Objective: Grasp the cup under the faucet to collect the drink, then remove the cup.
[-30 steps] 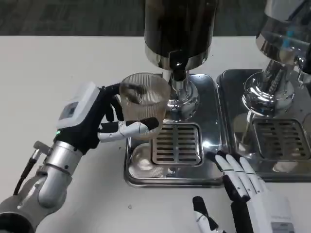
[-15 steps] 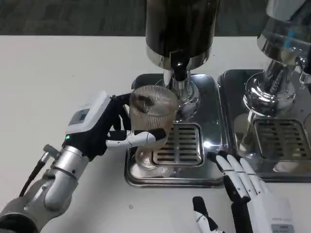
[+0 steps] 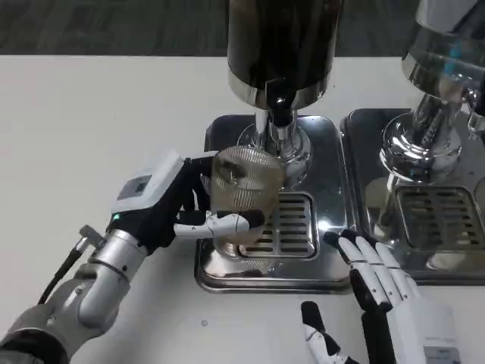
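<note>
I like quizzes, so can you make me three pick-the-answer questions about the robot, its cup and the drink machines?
1. Where is the cup?
A. over the metal tray by the slotted grate
B. on the bare white table
C. on top of the dark tank

2. How many drink machines stand on the table?
A. one
B. two
C. four

3. What is the left hand doing?
A. lying flat
B. holding the cup
C. pressing the tap

Answers: 1 A, the cup is above the tray's left side. 2 B, one dispenser in the middle, another at the right. 3 B, its fingers wrap the ribbed cup.
</note>
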Controlling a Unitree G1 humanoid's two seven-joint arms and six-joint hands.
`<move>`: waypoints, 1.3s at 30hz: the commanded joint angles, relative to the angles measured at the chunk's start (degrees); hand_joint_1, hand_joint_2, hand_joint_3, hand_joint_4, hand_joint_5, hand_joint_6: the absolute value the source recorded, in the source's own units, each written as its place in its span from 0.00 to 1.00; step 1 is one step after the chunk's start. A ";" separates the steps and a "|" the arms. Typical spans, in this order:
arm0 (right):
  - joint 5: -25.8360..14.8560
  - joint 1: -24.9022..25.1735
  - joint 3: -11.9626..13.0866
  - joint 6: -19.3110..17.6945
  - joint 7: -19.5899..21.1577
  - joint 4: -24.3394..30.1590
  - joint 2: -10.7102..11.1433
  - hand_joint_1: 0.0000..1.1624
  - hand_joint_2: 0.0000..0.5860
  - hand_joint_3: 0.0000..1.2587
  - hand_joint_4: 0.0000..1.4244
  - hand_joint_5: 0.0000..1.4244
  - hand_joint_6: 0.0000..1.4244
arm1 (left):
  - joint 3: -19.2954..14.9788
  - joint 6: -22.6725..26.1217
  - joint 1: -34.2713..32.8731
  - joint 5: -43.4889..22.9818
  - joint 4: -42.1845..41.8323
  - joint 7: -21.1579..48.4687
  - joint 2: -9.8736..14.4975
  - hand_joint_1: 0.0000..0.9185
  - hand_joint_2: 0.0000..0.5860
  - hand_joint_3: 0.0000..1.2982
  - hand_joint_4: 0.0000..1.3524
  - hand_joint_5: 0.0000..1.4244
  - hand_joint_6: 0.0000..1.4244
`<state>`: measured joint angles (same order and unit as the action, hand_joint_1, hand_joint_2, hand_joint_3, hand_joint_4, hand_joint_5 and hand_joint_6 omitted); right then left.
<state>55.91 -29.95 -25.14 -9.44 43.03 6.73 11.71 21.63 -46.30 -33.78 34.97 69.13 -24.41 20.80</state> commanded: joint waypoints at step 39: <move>-0.71 -0.77 -0.01 0.09 0.51 -0.34 0.07 0.40 0.71 0.17 0.11 0.12 0.22 | 1.77 -0.80 -2.82 -0.82 -3.70 9.80 0.65 0.11 0.14 0.08 0.05 0.08 0.01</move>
<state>55.51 -30.36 -25.16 -9.17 43.59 6.56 11.60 24.10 -45.86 -37.77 35.35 66.98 -15.43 20.32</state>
